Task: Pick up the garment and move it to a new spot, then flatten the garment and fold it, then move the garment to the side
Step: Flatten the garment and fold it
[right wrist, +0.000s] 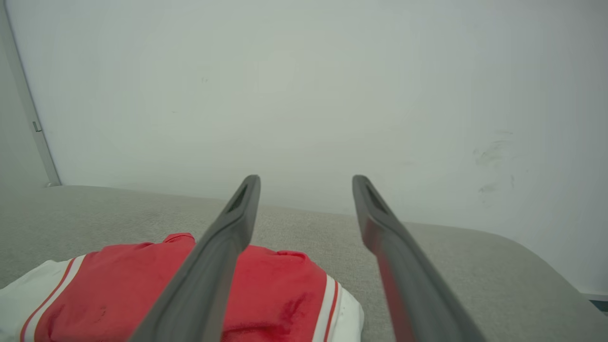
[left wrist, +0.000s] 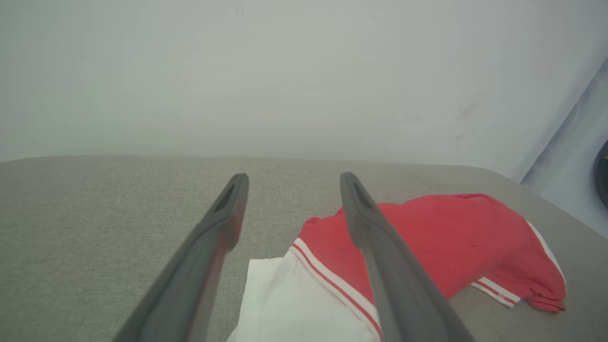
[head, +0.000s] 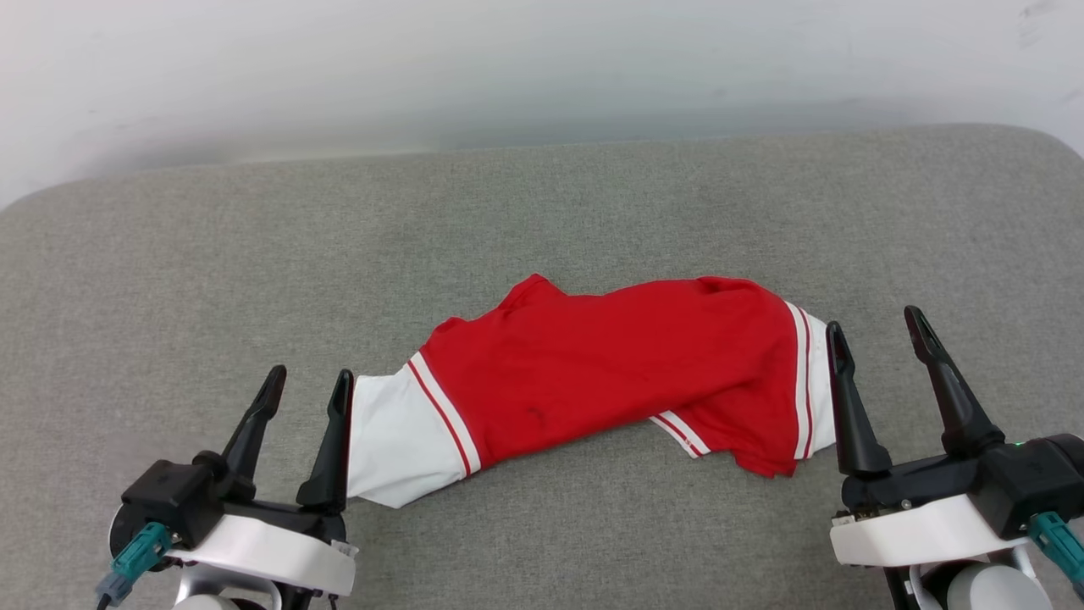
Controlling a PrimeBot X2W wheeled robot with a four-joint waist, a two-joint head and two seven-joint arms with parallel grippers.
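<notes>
The garment [head: 610,373], a red jersey with white sleeves and red-and-white stripe trim, lies bunched in a long heap across the middle of the grey padded surface [head: 542,203]. No letters or number show. My left gripper [head: 310,379] stands open at the lower left, its inner finger beside the white sleeve end. My right gripper [head: 876,330] stands open at the lower right, its inner finger next to the other white sleeve. Seen from the left wrist, the garment [left wrist: 427,237] lies ahead and to the right of the left gripper [left wrist: 290,183]. From the right wrist, the garment [right wrist: 118,289] sits low left of the right gripper [right wrist: 304,185].
A pale wall [head: 542,68] rises behind the surface's far edge. Bare grey padding stretches beyond the jersey and to both sides.
</notes>
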